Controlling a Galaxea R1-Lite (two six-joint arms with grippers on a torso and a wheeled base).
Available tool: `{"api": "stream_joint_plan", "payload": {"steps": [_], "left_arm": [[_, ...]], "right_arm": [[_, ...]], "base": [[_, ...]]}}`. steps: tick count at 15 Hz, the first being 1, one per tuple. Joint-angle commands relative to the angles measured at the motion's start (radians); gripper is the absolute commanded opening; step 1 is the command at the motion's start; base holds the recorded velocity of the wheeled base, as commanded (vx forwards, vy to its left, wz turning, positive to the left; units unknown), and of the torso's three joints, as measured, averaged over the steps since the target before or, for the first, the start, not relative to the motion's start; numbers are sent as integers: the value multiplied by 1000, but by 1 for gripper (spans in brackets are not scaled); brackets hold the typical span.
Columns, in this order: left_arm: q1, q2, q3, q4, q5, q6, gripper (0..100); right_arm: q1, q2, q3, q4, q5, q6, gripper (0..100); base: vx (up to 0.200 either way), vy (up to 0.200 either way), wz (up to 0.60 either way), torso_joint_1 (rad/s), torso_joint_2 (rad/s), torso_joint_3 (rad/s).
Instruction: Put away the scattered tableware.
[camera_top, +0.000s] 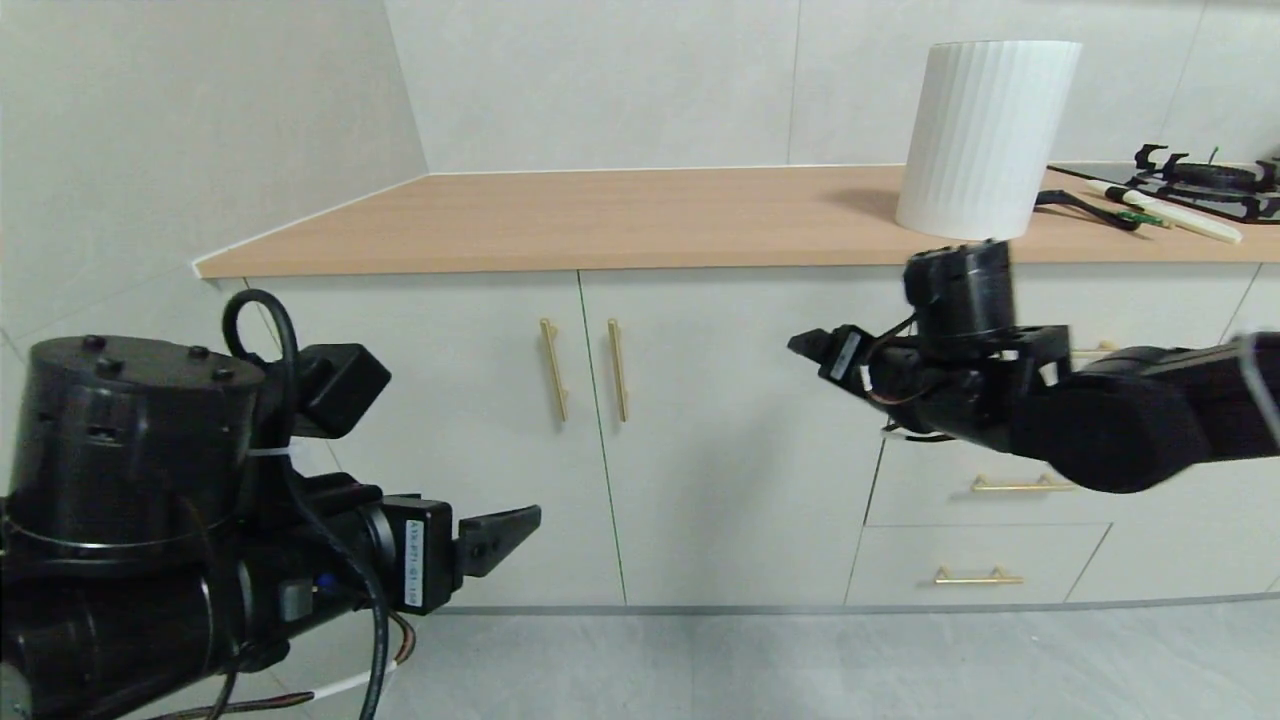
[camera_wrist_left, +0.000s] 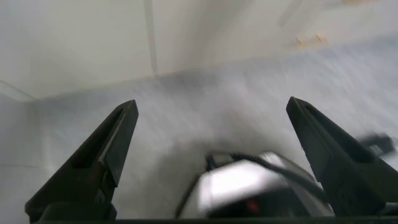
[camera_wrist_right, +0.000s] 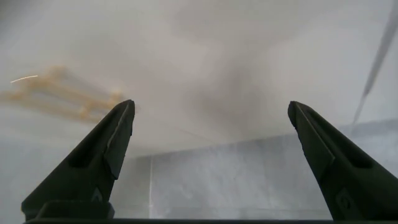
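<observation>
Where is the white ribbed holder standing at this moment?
In the head view the white ribbed holder stands on the wooden countertop, toward its right end, just left of the utensils.

White ribbed container (camera_top: 985, 140), tan wood-grain countertop (camera_top: 600, 215)

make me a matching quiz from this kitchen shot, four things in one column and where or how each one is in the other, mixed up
Things
1. white ribbed container
2. gold handles
3. hob grate
4. left claw

Place or state
A. open, low above the grey floor
B. standing on the wooden counter, near its front edge
C. black, at the counter's far right end
D. upright, side by side on the cupboard doors

Pairs: 1-B, 2-D, 3-C, 4-A
</observation>
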Motion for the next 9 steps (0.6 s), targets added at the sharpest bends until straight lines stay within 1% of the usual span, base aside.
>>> {"api": "stream_joint_plan", "payload": {"steps": [1, 2, 3, 4, 5, 6, 7, 8, 9], "left_arm": [[60, -122, 47, -19, 13, 37, 100], [68, -138, 56, -21, 13, 43, 100], [80, -239, 124, -25, 14, 71, 100], [82, -329, 193, -24, 19, 100, 100], [97, -426, 260, -24, 19, 144, 100], [105, -449, 275, -24, 19, 158, 100], [175, -615, 367, -22, 17, 252, 100], [214, -754, 418, -13, 17, 293, 100], [237, -869, 432, 18, 17, 313, 100]], "right_arm": [[-8, -401, 222, 0, -2, -128, 100], [-16, -430, 245, 1, -1, -134, 100], [-40, -576, 369, 4, -2, -164, 100], [-65, -678, 461, 0, -4, -198, 100], [-102, -777, 550, 0, -2, -223, 100], [-109, -801, 572, 0, -2, -227, 100], [-181, -971, 702, 3, 7, -281, 100], [-233, -1120, 786, 7, 16, -328, 100], [-249, -1246, 836, 17, 30, -376, 100]], "base": [[0, 0, 0, 0, 0, 0], [0, 0, 0, 0, 0, 0], [0, 0, 0, 0, 0, 0], [0, 0, 0, 0, 0, 0], [0, 0, 0, 0, 0, 0], [0, 0, 0, 0, 0, 0], [0, 0, 0, 0, 0, 0], [0, 0, 0, 0, 0, 0], [0, 0, 0, 0, 0, 0]]}}
